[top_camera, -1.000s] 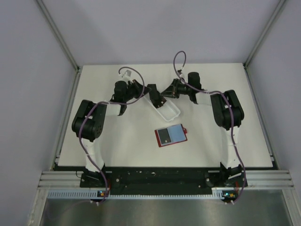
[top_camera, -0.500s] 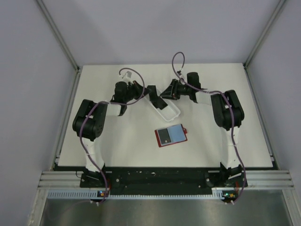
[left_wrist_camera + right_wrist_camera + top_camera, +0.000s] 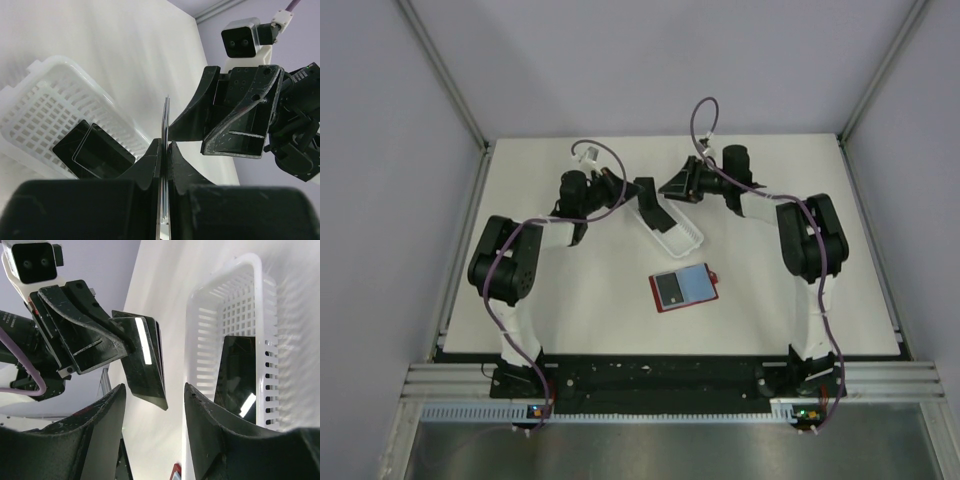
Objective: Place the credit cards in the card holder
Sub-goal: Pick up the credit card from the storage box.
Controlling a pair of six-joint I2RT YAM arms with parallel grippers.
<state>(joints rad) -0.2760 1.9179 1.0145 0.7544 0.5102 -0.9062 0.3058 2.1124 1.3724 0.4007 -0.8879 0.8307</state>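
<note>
**Right gripper lets go of the cards and rises**

Since a second ago the right gripper (image 3: 673, 186) has opened from shut, released the cards it was pinching together with the other arm, and risen a little. The left arm's elbow has swung slightly outward; the tray and the wallet have not shifted.

On the left, the left gripper (image 3: 165, 148) is clamped tight on a thin stack of black credit cards (image 3: 165, 120), seen edge-on from its own wrist camera and standing up between the two fingers. From the right wrist camera the same stack (image 3: 145, 365) shows its flat black face, tilted, held above the table just beside the tray's far end.

Next comes the white slotted tray (image 3: 688, 240), lying at an angle on the table. Two more black cards lie overlapping inside it, against the bottom.

Just right of the held stack, the right gripper has its fingers (image 3: 107, 420) well apart and holds nothing; the stack sits near the gap but clear of both fingers.

Nearer the arm bases, the red card holder (image 3: 685, 288) lies open on the table, pale blue inside facing up, with a dark card (image 3: 670, 290) on its left half.
</note>
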